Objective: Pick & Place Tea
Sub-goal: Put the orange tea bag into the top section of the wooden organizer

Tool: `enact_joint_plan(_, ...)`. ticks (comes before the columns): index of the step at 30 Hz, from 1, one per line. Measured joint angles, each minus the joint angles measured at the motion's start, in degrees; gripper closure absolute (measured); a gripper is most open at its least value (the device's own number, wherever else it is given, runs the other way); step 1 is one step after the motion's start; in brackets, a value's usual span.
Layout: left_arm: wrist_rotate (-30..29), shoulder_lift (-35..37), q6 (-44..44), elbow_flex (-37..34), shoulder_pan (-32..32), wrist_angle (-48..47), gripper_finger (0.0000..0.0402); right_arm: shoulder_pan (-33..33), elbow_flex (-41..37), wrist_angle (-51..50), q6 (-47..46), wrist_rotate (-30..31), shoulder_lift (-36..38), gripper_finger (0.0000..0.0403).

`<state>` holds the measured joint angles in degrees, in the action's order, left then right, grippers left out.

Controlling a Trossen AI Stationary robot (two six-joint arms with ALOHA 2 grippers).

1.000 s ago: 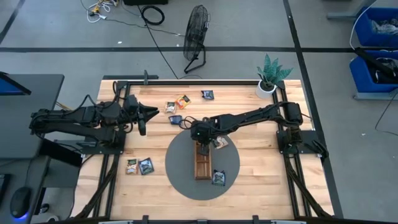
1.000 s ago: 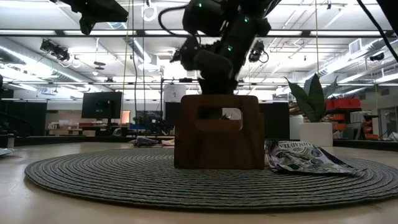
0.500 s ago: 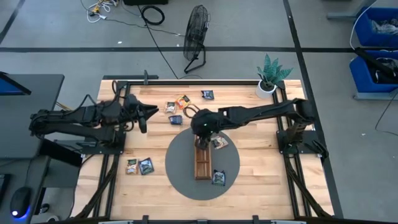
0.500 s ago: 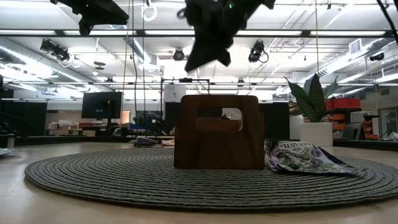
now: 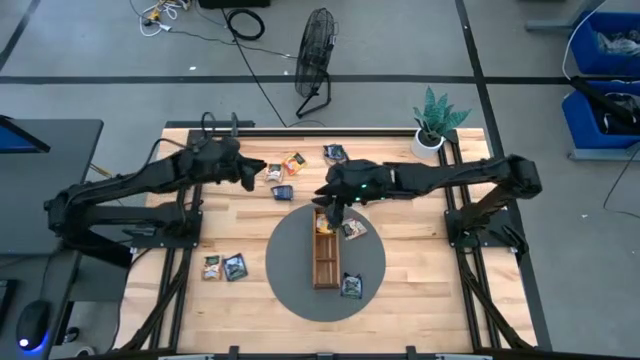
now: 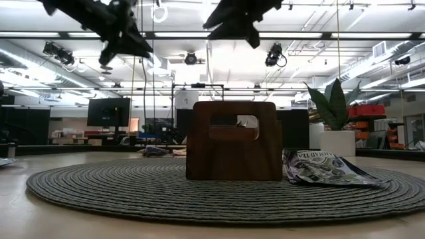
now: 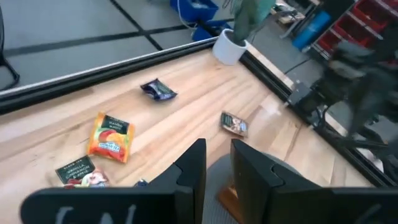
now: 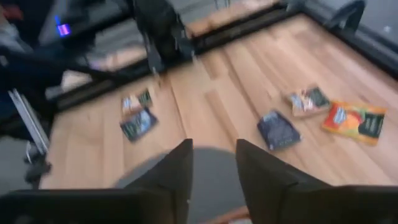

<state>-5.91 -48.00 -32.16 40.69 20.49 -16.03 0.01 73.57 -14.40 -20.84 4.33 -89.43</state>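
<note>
Left gripper (image 5: 256,170): above the table's far side, just beside the orange sachet (image 5: 293,162).
Right gripper (image 5: 326,194): over the far end of the wooden tray (image 5: 325,254).
Tray: lengthwise on the round grey mat (image 5: 285,275).
Sachets: two near the left edge (image 5: 224,267), two on the mat (image 5: 351,286).
</note>
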Motion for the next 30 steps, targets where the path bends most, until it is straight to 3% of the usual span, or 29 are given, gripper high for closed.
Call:
enact_joint_plan(7,10.4,-6.8,-0.2,0.0,8.4,5.8,0.0317,0.0,-7.3,4.6,-4.9,2.8,8.7,0.0215)
enact_joint_plan(12,18.5,-13.2,-6.0,0.0,14.6,8.3,0.026,0.0,-10.1,4.7,-6.8,2.8,14.4,0.0202)
enact_joint_plan(20,24.2,-25.7,-7.7,0.0,20.8,12.9,0.018,0.0,-12.2,3.8,-7.1,5.3,20.3,0.0208)
enact_joint_plan(30,24.7,-38.6,-7.4,3.1,24.0,15.7,0.0157,0.0,-12.2,1.4,-7.2,5.3,20.9,0.0209)
